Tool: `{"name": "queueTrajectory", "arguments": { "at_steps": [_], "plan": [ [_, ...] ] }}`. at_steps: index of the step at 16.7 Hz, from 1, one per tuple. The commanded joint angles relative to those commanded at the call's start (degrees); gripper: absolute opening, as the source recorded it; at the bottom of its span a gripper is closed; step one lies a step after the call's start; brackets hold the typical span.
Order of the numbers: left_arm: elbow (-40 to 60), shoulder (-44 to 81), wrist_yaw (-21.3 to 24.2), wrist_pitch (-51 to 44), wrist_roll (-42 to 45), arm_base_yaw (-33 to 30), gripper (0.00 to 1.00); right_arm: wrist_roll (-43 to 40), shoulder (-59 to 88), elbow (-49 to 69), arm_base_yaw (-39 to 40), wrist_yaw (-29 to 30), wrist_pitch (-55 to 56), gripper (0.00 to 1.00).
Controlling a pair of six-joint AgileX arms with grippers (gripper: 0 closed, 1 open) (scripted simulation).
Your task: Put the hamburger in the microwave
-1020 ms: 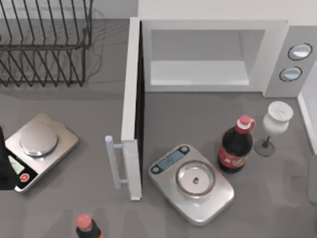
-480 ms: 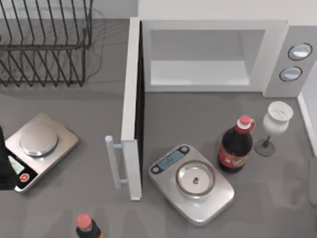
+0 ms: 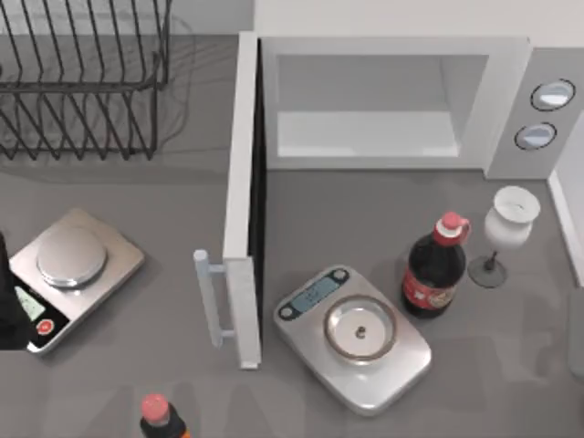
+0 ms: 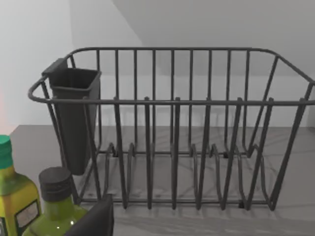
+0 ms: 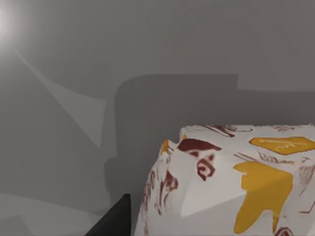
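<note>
Microwave [image 3: 392, 100] door [image 3: 242, 196] stands open; scale [image 3: 351, 336] and cola bottle [image 3: 435, 267] sit before it.

The left arm [image 3: 7, 301] shows as a black, blocky shape at the table's left edge. Each wrist view catches a dark, flat-sided, angular finger [image 4: 93, 221] of that arm's own gripper, matte and unmarked

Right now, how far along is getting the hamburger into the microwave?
Done: the microwave door stands open, its cavity bare. In hand: the right wrist view shows the wrapped hamburger close up, grasp unclear. Left: carrying it into the cavity.
</note>
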Motion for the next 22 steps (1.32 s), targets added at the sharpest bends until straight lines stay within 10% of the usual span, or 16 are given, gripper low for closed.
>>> {"name": "queueTrajectory", "arguments": {
  "at_steps": [22],
  "plan": [
    [0.00, 0.00, 0.00, 0.00, 0.00, 0.00, 1.00, 1.29, -13.76, 19.12, -0.20, 0.05, -32.75, 0.00]
  ]
}}
